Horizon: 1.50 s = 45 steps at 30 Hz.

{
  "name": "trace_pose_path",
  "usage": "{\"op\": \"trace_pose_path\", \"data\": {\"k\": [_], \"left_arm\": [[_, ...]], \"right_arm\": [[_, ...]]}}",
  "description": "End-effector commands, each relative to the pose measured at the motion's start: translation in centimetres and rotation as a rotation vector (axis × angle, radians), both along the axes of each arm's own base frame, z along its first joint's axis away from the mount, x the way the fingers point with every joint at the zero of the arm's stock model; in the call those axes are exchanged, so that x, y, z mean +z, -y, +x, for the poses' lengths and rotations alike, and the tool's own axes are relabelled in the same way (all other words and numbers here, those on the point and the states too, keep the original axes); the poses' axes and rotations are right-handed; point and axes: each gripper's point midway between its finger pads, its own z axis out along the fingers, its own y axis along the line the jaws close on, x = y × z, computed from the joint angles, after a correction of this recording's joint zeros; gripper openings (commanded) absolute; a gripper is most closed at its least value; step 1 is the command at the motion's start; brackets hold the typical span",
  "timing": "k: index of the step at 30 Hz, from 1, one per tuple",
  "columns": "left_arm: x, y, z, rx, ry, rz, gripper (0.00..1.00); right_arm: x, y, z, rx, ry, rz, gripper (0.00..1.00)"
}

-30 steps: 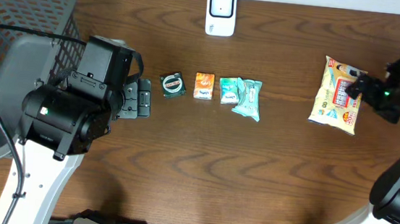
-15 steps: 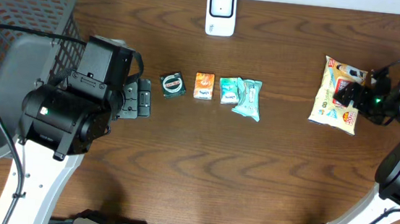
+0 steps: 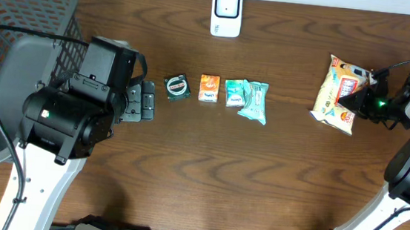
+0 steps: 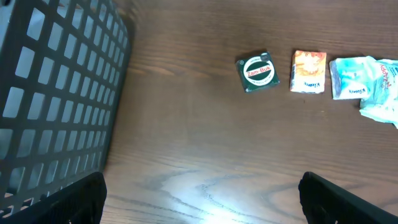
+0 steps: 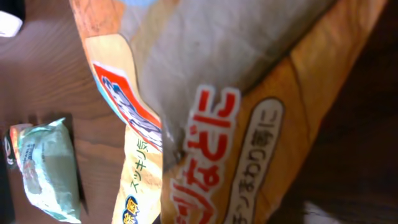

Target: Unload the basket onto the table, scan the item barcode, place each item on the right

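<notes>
The right pincer (image 3: 368, 102) is closed on the bag (image 3: 337, 94), gripping it by a fold near the middle of its upper face. The bag is found on the tabletop (image 3: 259, 172), well to the right of the scanner and a little nearer the robot. The left pincer (image 3: 147, 101) is held open and empty, well to the left of the scanner.

The main risk is judged to lie in the grip. Only a fold of soft, glossy film is pinched, so the bag may be lost once its weight is taken, or may be left swinging and twisting below the jaws. A sagging bag could be creased across its barcode, and the code might then be missed.

No barcode can be made out in any view, so the side carrying it is unknown. The wrong face may be presented to the scanner.

If the bag is carried low, the packets (image 3: 246, 98) lying in front of the scanner could be swept aside.
</notes>
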Motion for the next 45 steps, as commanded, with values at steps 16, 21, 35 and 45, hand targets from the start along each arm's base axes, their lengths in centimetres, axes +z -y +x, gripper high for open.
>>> {"op": "trace_pose_path", "data": {"k": [16,21,35,45], "left_arm": [[0.2,-0.4,0.2,0.006,0.004,0.019,0.98],[0.2,-0.4,0.2,0.006,0.004,0.019,0.98],[0.2,-0.4,0.2,0.006,0.004,0.019,0.98],[0.2,-0.4,0.2,0.006,0.004,0.019,0.98]], "right_arm": [[11.6,4.6,-2.5,-0.217,-0.079,-0.858,0.01],[10.0,3.6,-3.2,-0.245,-0.174,-1.027,0.01],[2.9,-2.8,-3.6,-0.023,-0.310,-1.050,0.01],[3.5,-10.2,-2.7,0.121,-0.200,-1.034,0.20]]}}
